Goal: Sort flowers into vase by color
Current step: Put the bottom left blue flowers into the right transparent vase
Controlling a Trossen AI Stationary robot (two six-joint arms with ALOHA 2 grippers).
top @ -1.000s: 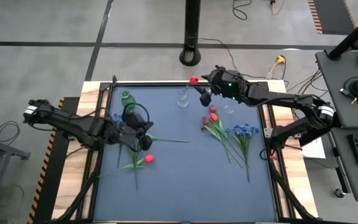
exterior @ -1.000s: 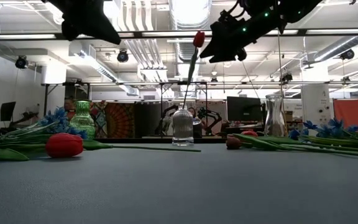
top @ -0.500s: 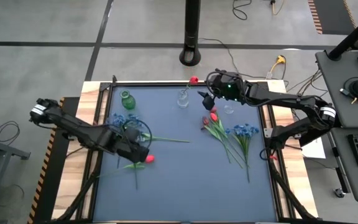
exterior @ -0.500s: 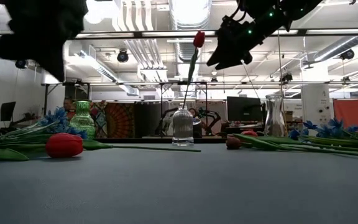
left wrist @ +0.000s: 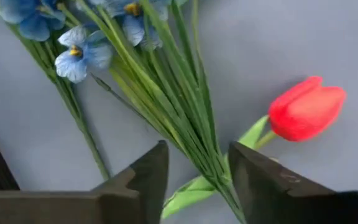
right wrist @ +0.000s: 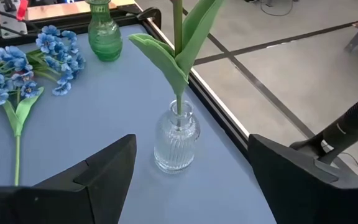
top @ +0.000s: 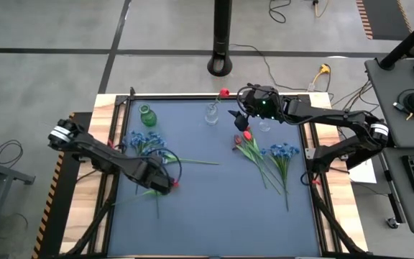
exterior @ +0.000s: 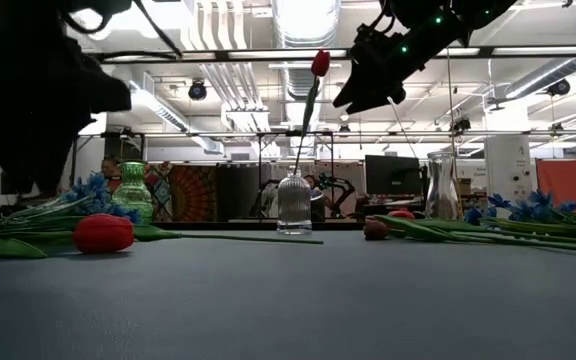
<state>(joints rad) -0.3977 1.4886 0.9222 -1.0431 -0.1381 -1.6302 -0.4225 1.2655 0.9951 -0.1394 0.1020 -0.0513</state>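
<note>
A red tulip (top: 172, 184) lies on the blue mat across the green stems (left wrist: 185, 124) of a blue bunch (top: 146, 139). My left gripper (left wrist: 194, 177) hovers low and open over them. Its fingers stand on either side of the stems, beside the tulip bud (left wrist: 306, 111). A second red tulip (exterior: 319, 63) stands with its stem in a clear ribbed vase (right wrist: 176, 143) at the far edge. My right gripper (top: 237, 117) hangs open just to the right of that vase. A green vase (top: 146, 115) and another clear vase (top: 264, 126) stand empty.
Red and maroon flowers (top: 247, 138) and a blue bunch (top: 284, 151) lie on the mat's right half. A black pole base (top: 221, 66) stands on the floor beyond the far edge. A wooden rim (top: 99, 108) frames the mat.
My left gripper has moved toward the near edge and sunk down over the lying tulip and the stems. My right gripper has drawn back a little from the tulip in the clear vase, toward the near edge. The flowers have not moved.
</note>
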